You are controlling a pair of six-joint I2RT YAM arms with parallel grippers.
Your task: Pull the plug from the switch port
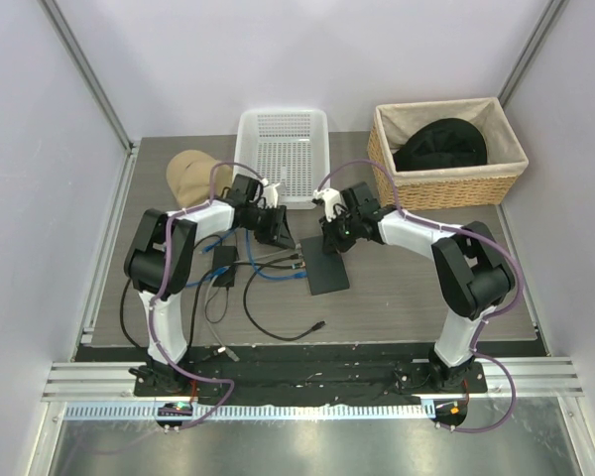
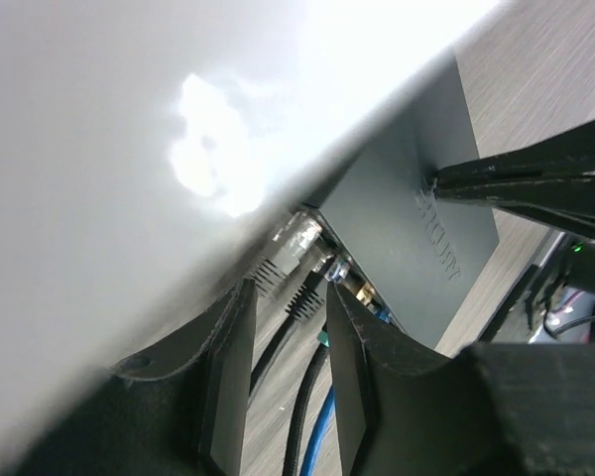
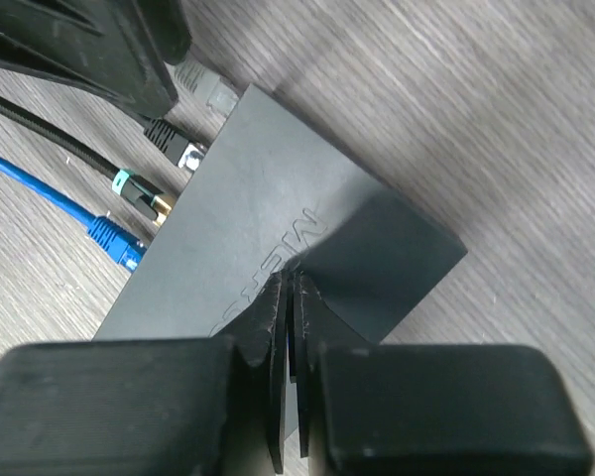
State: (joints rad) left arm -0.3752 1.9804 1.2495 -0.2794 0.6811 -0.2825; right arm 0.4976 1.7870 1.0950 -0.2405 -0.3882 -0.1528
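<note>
The switch is a flat black box lying mid-table; it also fills the right wrist view. Several plugs sit in its left edge: a grey one, a black one, a teal-collared one and a blue one. My left gripper is open at those sockets, and its fingers straddle the ribbed boot of the grey plug without visibly touching it. My right gripper is shut, its tips pressed down on the switch's top face.
A white plastic basket stands at the back centre. At the back right is a wicker basket with a black cap in it. A tan cap lies back left. A small black adapter brick and loose cords lie left of the switch.
</note>
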